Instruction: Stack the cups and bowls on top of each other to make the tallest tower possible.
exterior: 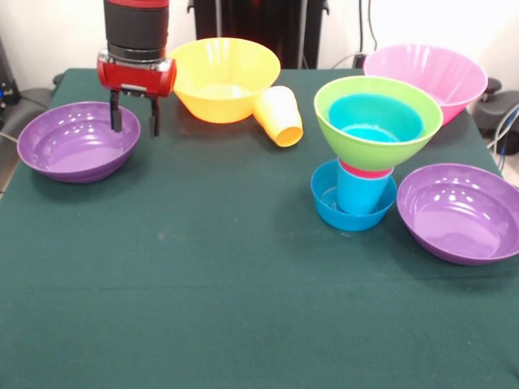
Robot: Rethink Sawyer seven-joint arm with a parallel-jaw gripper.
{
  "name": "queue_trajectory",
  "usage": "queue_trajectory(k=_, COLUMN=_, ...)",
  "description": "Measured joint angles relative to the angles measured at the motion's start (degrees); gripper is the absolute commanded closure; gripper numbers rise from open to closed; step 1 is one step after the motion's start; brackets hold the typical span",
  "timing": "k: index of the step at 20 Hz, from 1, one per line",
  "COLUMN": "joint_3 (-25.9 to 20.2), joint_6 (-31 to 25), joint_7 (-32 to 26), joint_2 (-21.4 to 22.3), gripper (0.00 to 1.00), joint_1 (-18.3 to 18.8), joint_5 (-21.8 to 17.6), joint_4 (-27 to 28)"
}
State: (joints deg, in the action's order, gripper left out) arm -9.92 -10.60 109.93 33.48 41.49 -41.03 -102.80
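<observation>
We are building the tower near the middle right of the bench: a small blue bowl is holding the blue cup, with a red cup rim, the lime green bowl and a second blue bowl nested above. Beside the tower, one purple bowl is waiting; behind it, the pink bowl. Far from the tower, our hand is hanging empty, fingers apart, over the rim of the other purple bowl. The orange-yellow bowl and tipped yellow cup are also waiting, so roughly half seems done.
</observation>
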Motion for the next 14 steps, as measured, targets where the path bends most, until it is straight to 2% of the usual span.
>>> queue_trajectory(k=8, joint_3=1.48, joint_6=0.6, joint_7=0.0, joint_2=-2.53, gripper=0.0, joint_1=-0.07, joint_5=0.01, joint_4=0.28)
queue_trajectory(k=14, joint_3=3.32, joint_6=3.63, joint_7=0.0, joint_2=-5.99, gripper=0.0, joint_1=-1.0, joint_5=0.02, joint_4=0.95)
